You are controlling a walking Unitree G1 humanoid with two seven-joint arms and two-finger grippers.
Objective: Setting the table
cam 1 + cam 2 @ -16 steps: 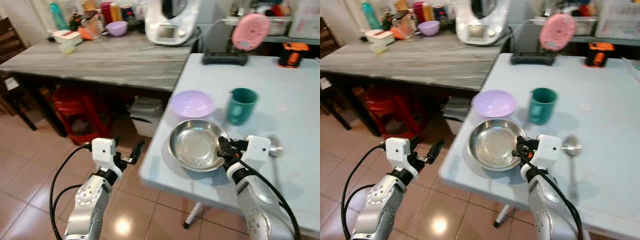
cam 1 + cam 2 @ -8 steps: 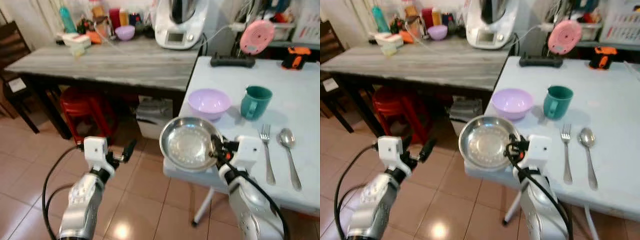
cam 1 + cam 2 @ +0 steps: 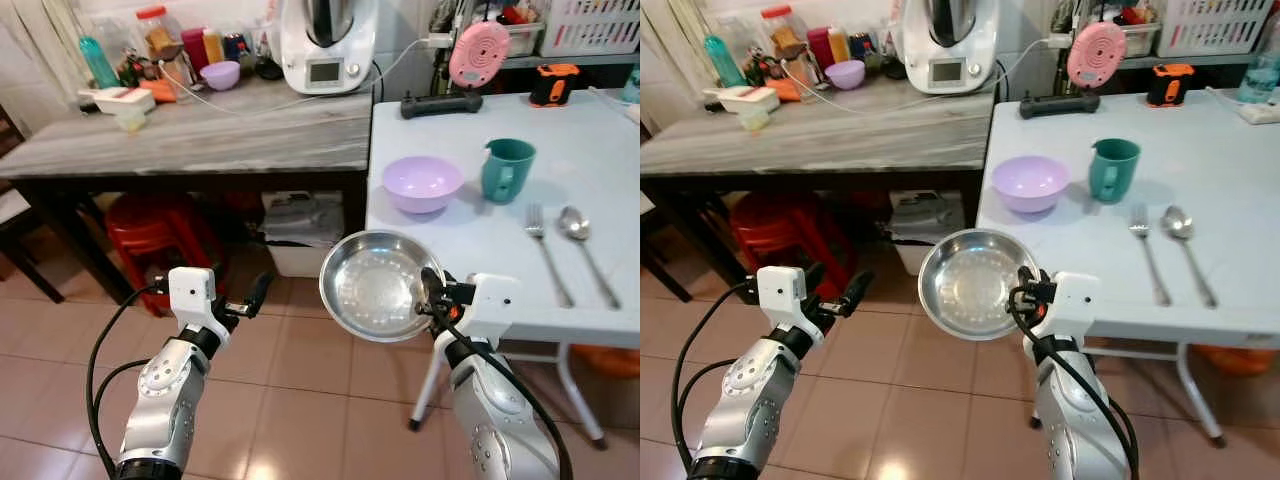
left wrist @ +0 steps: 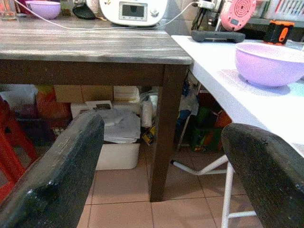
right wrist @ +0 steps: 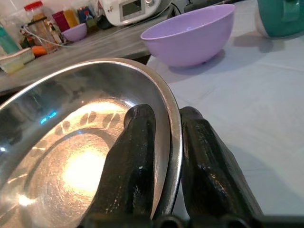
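Observation:
My right gripper (image 3: 428, 298) is shut on the rim of a steel plate (image 3: 375, 284), holding it in the air off the near left corner of the white table (image 3: 600, 180). In the right wrist view both fingers (image 5: 137, 156) pinch the steel plate's rim (image 5: 172, 128). On the table stand a purple bowl (image 3: 423, 183) and a teal mug (image 3: 507, 168), with a fork (image 3: 545, 252) and a spoon (image 3: 582, 237) lying to their right. My left gripper (image 3: 250, 298) hangs open over the floor, empty.
A grey wooden counter (image 3: 200, 125) to the left carries a kitchen machine (image 3: 322, 45), bottles and a small purple bowl (image 3: 220, 74). Red stools (image 3: 150, 235) and a white box (image 3: 298, 225) sit under it. A pink fan (image 3: 477, 52) stands at the table's back. Tiled floor lies below.
The camera has pulled back from the table. The steel plate, which rested on the table a second ago, is now off its edge and held in the air by my right gripper.

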